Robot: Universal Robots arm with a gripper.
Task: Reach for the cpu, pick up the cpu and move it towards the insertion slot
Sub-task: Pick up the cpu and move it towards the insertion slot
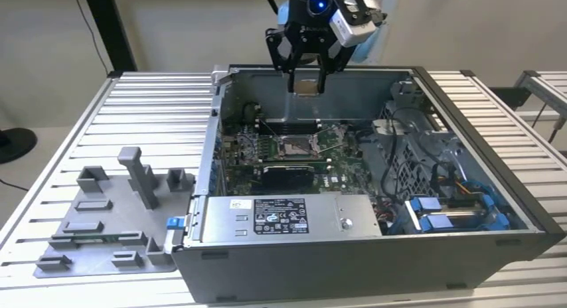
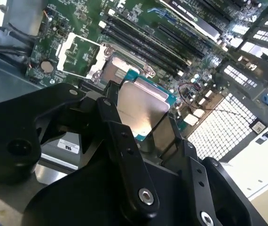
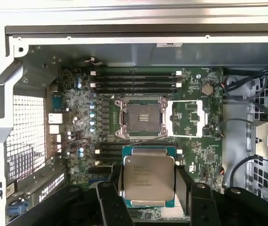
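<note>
The arm reaches down from above the open computer case (image 1: pixel 372 188), its gripper (image 1: pixel 307 87) hanging over the case's far wall with both black fingers (image 3: pixel 109 197) clamped on the edges of the cpu (image 3: pixel 149 181), which is lifted clear of the green motherboard (image 3: pixel 77 108), silver face showing in both wrist views. The insertion slot (image 3: pixel 140 117), framed in shiny metal with a dark centre, lies open on the board below, apart from the chip. The case sits on a ribbed metal table (image 1: pixel 151 115), with grey fixture blocks (image 1: pixel 115 215) toward the exterior view's left and a pale wall behind.
</note>
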